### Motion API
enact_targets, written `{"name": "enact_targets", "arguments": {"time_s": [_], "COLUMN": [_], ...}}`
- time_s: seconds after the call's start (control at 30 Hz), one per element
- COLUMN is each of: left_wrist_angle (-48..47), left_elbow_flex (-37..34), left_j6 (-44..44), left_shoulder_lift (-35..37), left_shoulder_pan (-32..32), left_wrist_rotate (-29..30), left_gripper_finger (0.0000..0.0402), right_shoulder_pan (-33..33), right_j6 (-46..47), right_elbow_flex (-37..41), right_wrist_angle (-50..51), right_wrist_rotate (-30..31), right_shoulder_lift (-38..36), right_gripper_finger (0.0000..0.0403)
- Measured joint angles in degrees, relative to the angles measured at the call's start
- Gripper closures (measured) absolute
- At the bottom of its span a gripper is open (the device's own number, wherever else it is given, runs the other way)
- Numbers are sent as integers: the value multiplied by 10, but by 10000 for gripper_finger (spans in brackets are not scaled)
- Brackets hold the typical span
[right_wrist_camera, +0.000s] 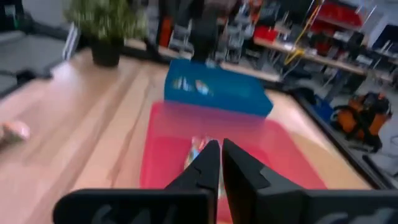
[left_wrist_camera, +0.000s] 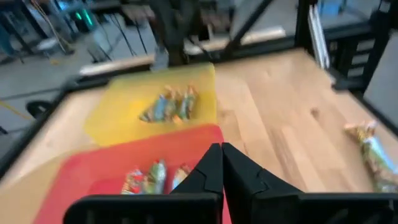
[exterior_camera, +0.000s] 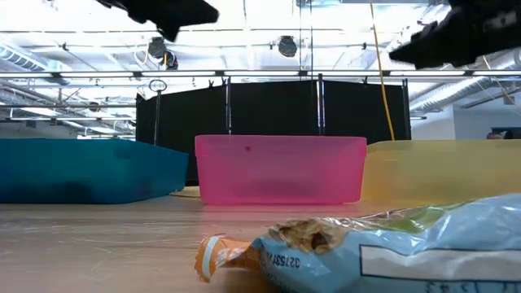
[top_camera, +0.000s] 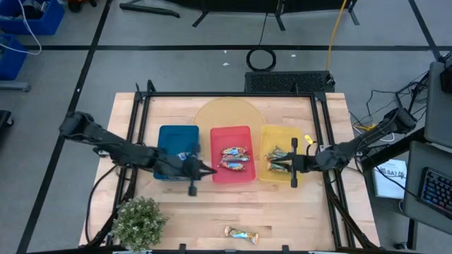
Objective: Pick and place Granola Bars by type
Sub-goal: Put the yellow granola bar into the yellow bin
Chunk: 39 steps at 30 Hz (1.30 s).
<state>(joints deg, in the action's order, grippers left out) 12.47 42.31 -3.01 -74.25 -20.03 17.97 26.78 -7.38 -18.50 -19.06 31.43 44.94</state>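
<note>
Granola bars lie sorted in three trays: blue-silver ones [top_camera: 185, 156] in the blue tray [top_camera: 169, 135], red-orange ones [top_camera: 235, 156] in the red tray [top_camera: 232, 176], gold-teal ones [top_camera: 281, 156] in the yellow tray [top_camera: 282, 134]. One more bar [top_camera: 241, 235] lies flat on the table near its near edge, and fills the low view's foreground [exterior_camera: 366, 252]. My left gripper [top_camera: 210, 171] hovers shut over the blue tray's right side, pointing at the red tray [left_wrist_camera: 222, 152]. My right gripper [top_camera: 272, 166] hovers shut over the yellow tray, pointing left [right_wrist_camera: 221, 149]. Neither holds anything.
A small green potted plant [top_camera: 139, 220] stands at the near left corner. The three trays sit side by side mid-table inside a black frame [top_camera: 226, 94]. Bare wood stretches between the trays and the near edge, around the lone bar.
</note>
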Motion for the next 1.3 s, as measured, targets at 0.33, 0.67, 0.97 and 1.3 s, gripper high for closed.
{"name": "enact_targets", "arguments": {"time_s": [0.33,0.67,0.97,1.3], "left_wrist_angle": [5,-107,-235,-274], "left_elbow_flex": [110,344,487,501], "left_j6": [107,163,227,250], "left_shoulder_lift": [-215,-399,-518,-549], "left_shoulder_pan": [-24,-121,-122,-134], "left_wrist_rotate": [-49,-78,-120,-107], "left_gripper_finger": [397,275,176,145], "right_shoulder_pan": [13,13,14,14], "right_j6": [-57,-38,-11,-34], "right_elbow_flex": [0,0,27,54], "right_wrist_angle": [-19,-34,-77,-142], "right_wrist_rotate": [-111,-108,-109,-108], "right_shoulder_lift": [-11,-11,-11,-14], "right_gripper_finger": [397,402,402,402]}}
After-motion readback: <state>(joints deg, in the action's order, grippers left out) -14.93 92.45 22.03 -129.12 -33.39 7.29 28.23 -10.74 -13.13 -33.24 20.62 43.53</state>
